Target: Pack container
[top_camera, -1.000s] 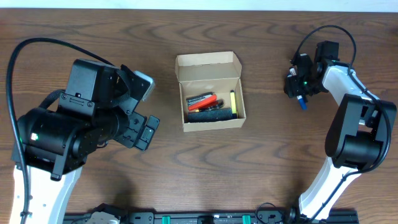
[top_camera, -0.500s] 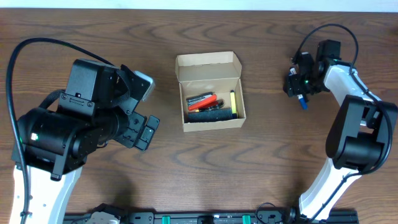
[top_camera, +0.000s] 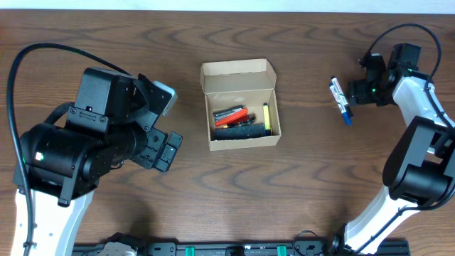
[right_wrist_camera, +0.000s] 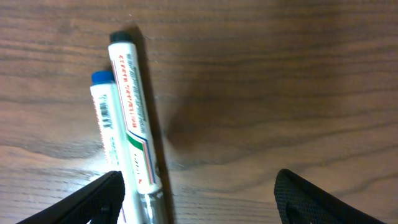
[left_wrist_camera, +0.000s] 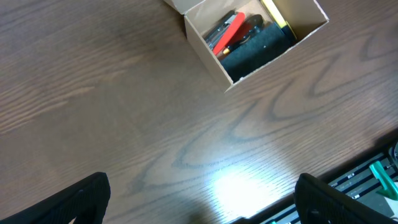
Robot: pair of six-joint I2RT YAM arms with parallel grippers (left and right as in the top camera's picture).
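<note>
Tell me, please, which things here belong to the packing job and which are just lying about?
Belonging to the job: the container; the red marker, yellow highlighter and black item already inside it; the blue-capped marker and dark-capped marker, side by side on the table, presumably still to pack.

Just there: the black rail along the table's near edge.

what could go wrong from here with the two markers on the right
The two markers lie side by side, apparently touching, so the open right gripper may catch both or roll one away. The container already looks fairly full, so another marker might sit high and block the flap.
</note>
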